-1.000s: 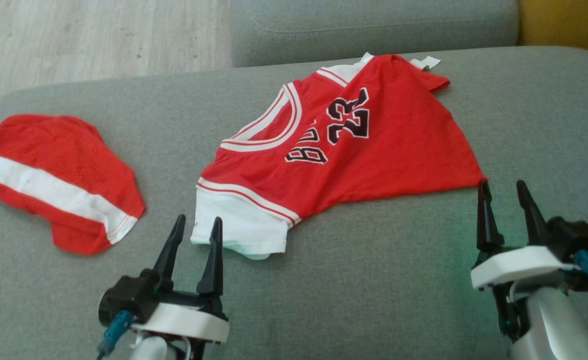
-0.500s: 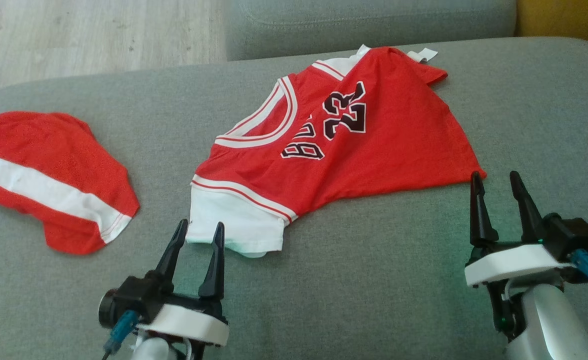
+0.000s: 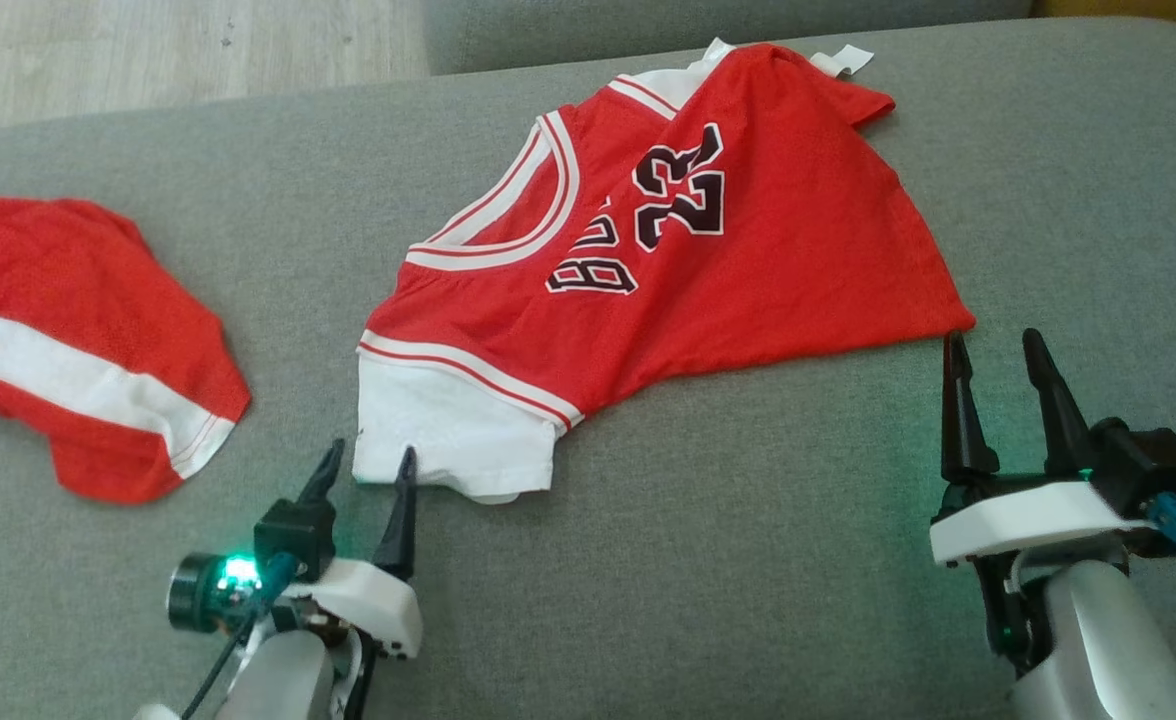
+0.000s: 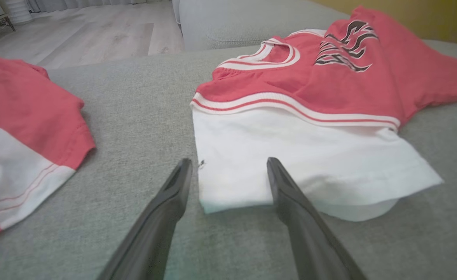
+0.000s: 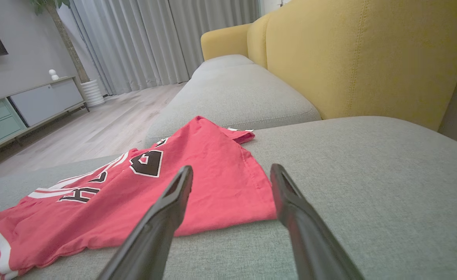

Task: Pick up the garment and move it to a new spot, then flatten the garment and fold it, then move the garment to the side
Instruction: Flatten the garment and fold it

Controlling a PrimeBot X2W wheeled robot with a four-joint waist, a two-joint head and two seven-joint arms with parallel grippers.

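Red jersey [image 3: 688, 250] w/ a black 23 on it lies on the grey sofa seat [image 3: 748, 560], about in the middle and reaching up to the seat's back edge. It's not flat yet: the cloth is bunched, and one white sleeve [image 3: 448, 440] sticks out toward the front edge.

The left gripper [image 3: 370, 450] sits low by that sleeve, fingers spread apart and pinching nothing. In the left wrist view one finger is just beside the sleeve's side edge and the other is over the white cloth — can't tell if they touch it.

The right gripper [image 3: 993, 337] is over by the seat's right side, also open wide, holding nothing. Its tips point at the jersey's red bottom corner, and in the right wrist view that corner lies between the two fingers.

Another red cloth [image 3: 78, 340] w/ a white stripe lies at the seat's left edge, well apart from the jersey. Past the far right corner stands a yellow sofa back [image 5: 368, 58] — past the far left corner, pale wood floor [image 3: 148, 50].
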